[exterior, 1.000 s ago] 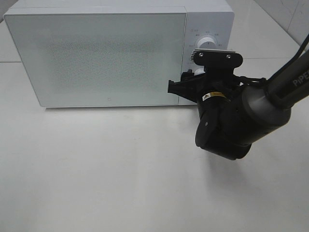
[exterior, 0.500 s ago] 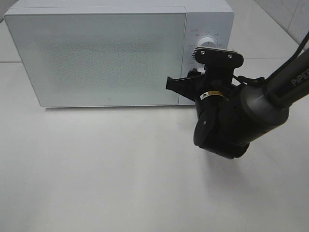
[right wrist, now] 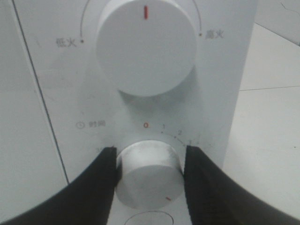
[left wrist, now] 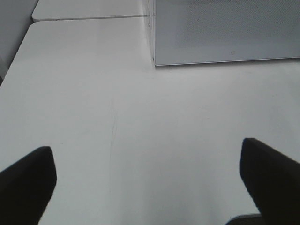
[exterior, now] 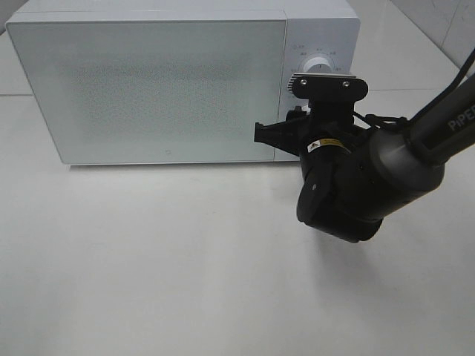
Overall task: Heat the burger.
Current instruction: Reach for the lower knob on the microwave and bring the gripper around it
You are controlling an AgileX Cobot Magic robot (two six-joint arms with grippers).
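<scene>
**Right gripper** (right wrist: 149,161): two black fingers (right wrist: 96,183) pinching the lower dial from either side, both pads touching its rim.

**Timer knob** (right wrist: 149,185): white and round, on the control panel. Its red mark sits well off the 0 of the printed scale. Judged step: setting the heating time.

**Power knob** (right wrist: 146,47): larger white dial directly above the timer knob, red mark pointing straight up. Untouched.

**Microwave** (exterior: 319,30): white, standing at the back of the table (exterior: 148,282). The control panel is on its right-hand side in the high view.

**Door** (exterior: 148,89): frosted grey and closed. Nothing can be made out through it.

**Left gripper** (left wrist: 150,187): fingers spread wide, holding nothing, over bare table well clear of the microwave's front corner.

**The burger**: not visible in any view. With the door shut and the timer in hand, it is most likely inside the oven.

- Handling, as a judgement: light and soft, a loose stack of layers that shears if squeezed or tipped. The glossy bun is likely slippery and will be warm after heating.
- Hold: low and wide across the sides, spanning both bun halves, with gentle pressure. Keep it level throughout.
</scene>
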